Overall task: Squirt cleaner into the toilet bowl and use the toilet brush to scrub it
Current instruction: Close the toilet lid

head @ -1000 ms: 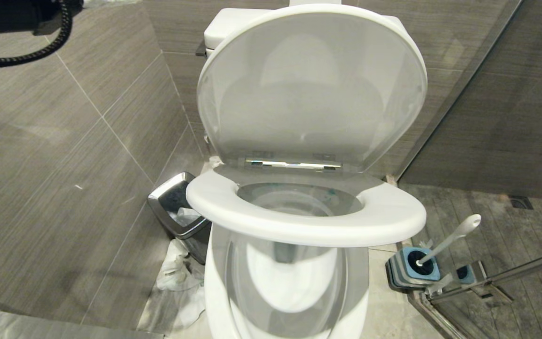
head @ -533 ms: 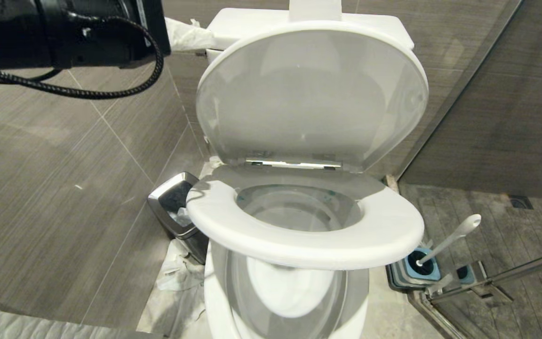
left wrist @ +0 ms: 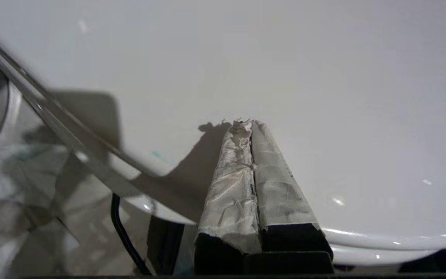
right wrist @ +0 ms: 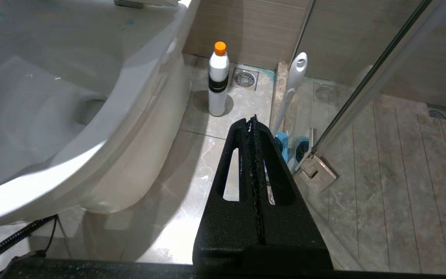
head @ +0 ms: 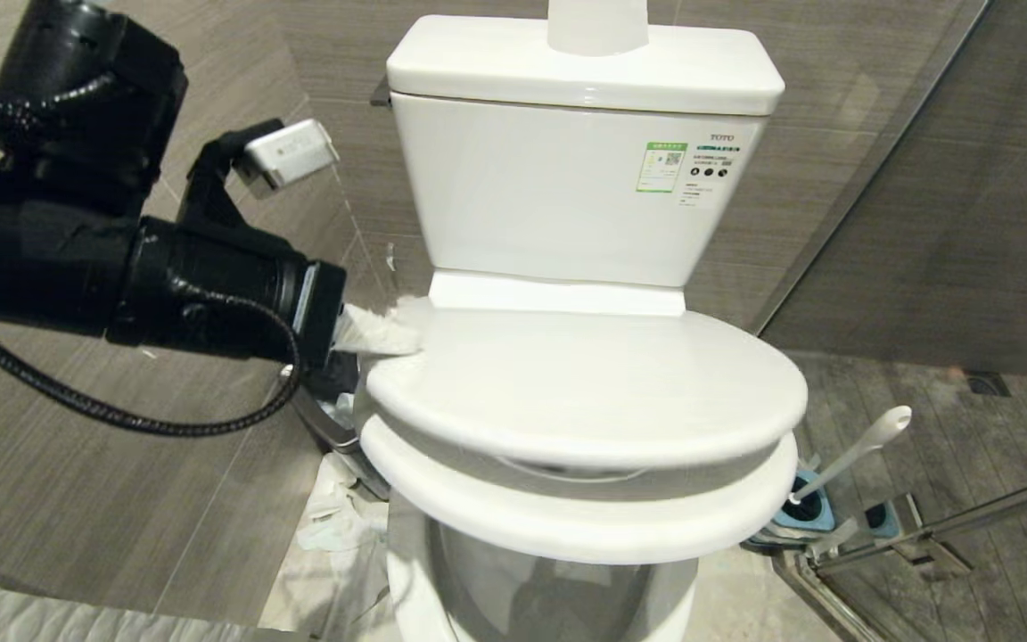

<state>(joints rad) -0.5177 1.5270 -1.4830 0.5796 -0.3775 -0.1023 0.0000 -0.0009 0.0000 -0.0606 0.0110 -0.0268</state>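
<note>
Left gripper [left wrist: 251, 126] is pressed together, holding nothing, its paper-wrapped fingertips [left wrist: 242, 133] sitting on the near-left edge of the toilet lid [head: 585, 379], which is now lying down flat; a second ago the lid was standing upright against the tank [head: 567, 178] with the seat [head: 567, 522] half lowered, so both are dropping shut under that push. Reading that as the wrap-up: the toilet bowl [right wrist: 33, 116] is getting covered, pale blue cleaner specks are showing on its inner wall in the right wrist view, so squirting and scrubbing are probably finished. Left arm is reaching in level from the robot's left side, wrist pointing across toward the lid, cable looping beneath it, bin [head: 317, 419] tucked behind the wrist. Right gripper [right wrist: 252, 128] is hanging parked low beside the bowl, fingers pressed together and empty. Toilet brush [head: 852, 455] is sitting back in its blue holder [head: 812, 510] on the floor to the robot's right of the toilet, next to the glass door hinge; a white bottle [right wrist: 218, 81] with an orange cap is standing on the floor just beyond it
</note>
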